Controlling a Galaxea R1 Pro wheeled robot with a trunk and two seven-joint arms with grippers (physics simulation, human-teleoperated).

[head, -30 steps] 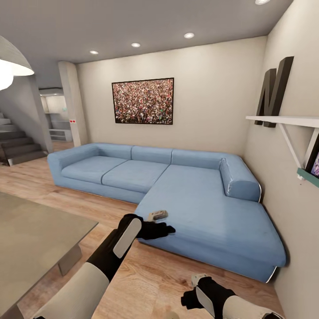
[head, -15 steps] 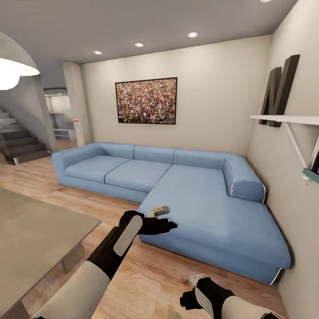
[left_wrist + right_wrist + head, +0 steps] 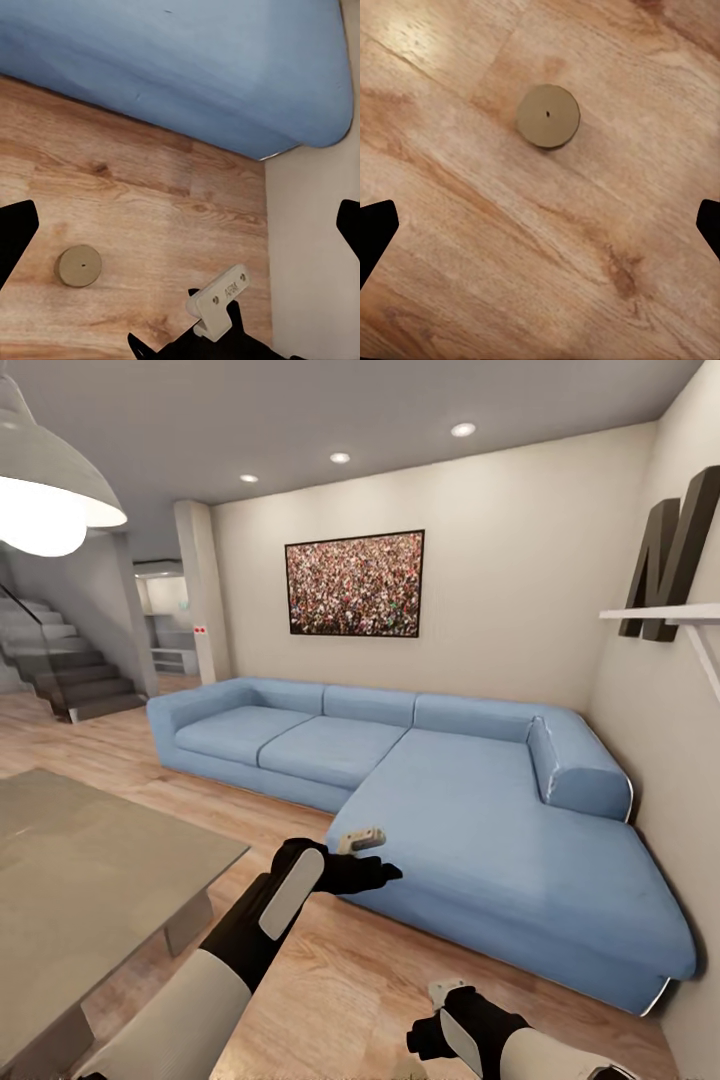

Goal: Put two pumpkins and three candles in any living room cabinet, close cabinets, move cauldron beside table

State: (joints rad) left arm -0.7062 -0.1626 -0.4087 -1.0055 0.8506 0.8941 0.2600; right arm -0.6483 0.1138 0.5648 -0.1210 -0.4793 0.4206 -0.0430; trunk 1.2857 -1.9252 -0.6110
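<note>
My left end effector (image 3: 385, 873) spread empty by the sofa (image 3: 480, 810), my right end effector (image 3: 425, 1043) spread above a candle (image 3: 548, 115) on the floor (image 3: 472, 225).

A wood plank floor (image 3: 330, 980) carries a long blue corner sofa (image 3: 470, 810) and a low grey table (image 3: 90, 870) near the sofa. One candle (image 3: 548, 115) stands upright on the bare planks, apart from the sofa's edge.

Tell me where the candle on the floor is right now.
The candle lies on the wood floor under the right gripper; the left wrist view also shows the candle on bare boards, apart from the blue sofa.
</note>
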